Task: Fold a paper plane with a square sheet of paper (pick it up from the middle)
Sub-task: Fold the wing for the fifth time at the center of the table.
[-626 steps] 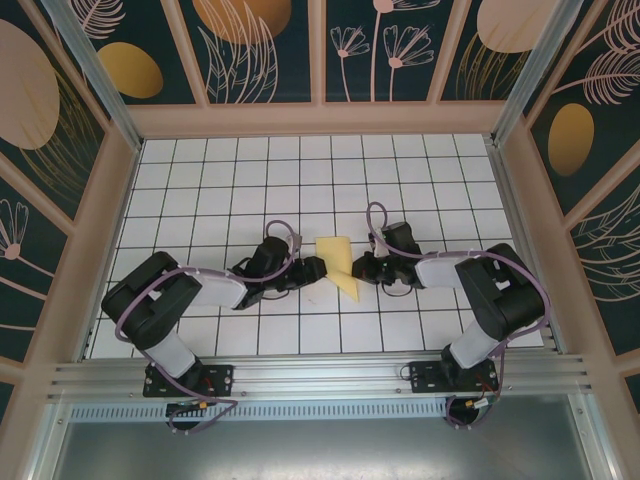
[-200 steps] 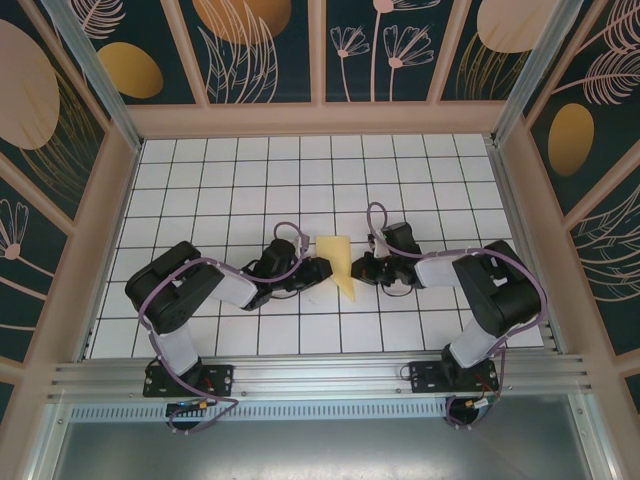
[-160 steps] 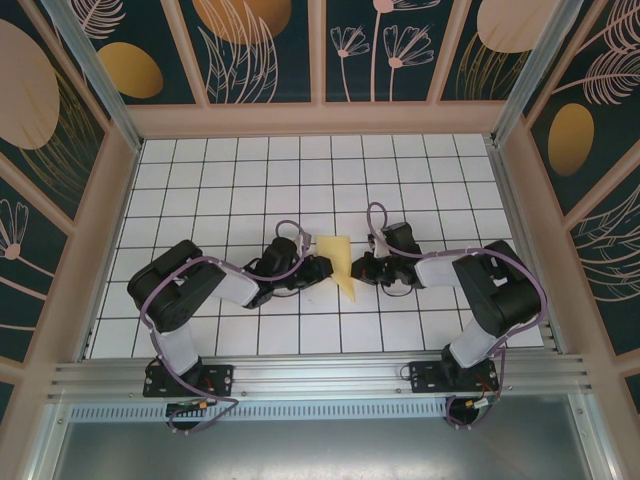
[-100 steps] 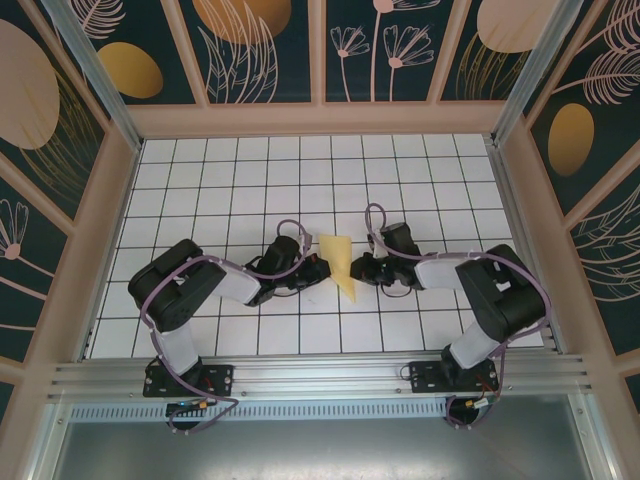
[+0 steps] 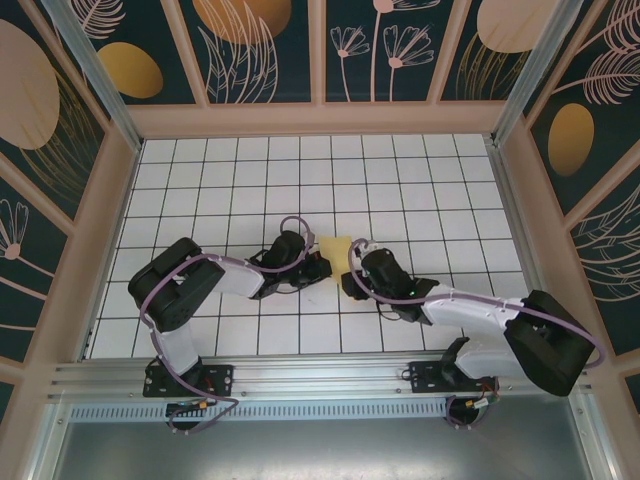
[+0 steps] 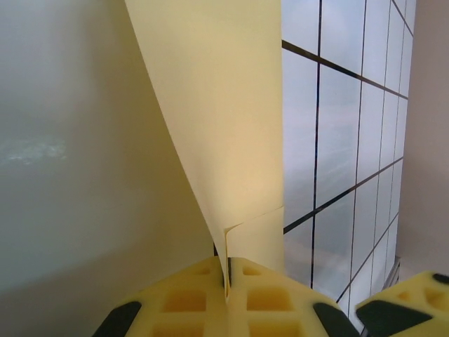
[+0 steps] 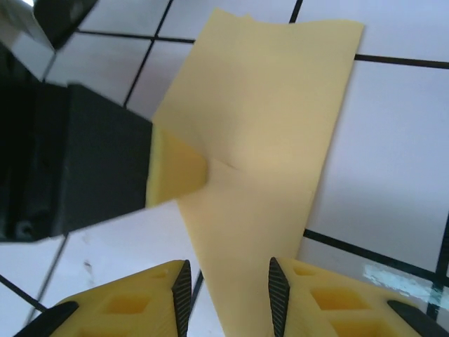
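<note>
The pale-yellow sheet of paper point(image 5: 335, 249) is folded into a narrow wedge that tapers toward me, lying mid-table with its left edge lifted. My left gripper point(image 5: 318, 267) comes in from the left and is shut on that left edge. In the left wrist view the paper point(image 6: 224, 105) rises out of the closed left gripper point(image 6: 228, 281). My right gripper point(image 5: 352, 283) sits at the wedge's near, narrow end. In the right wrist view the right gripper point(image 7: 228, 298) stands open, one finger on each side of the paper point(image 7: 259, 133), with a left fingertip point(image 7: 175, 168) pinching the paper's edge.
The white grid table point(image 5: 220, 180) is boxed in by tan-framed patterned walls point(image 5: 105, 200) on three sides. An aluminium rail point(image 5: 320, 380) carrying both arm bases runs along the near edge. The right arm point(image 5: 480, 315) stretches low across the table's near right.
The left gripper closed on the paper's left edge. The right gripper let go, opened, and its arm swung from the paper's right side round to its near end.
</note>
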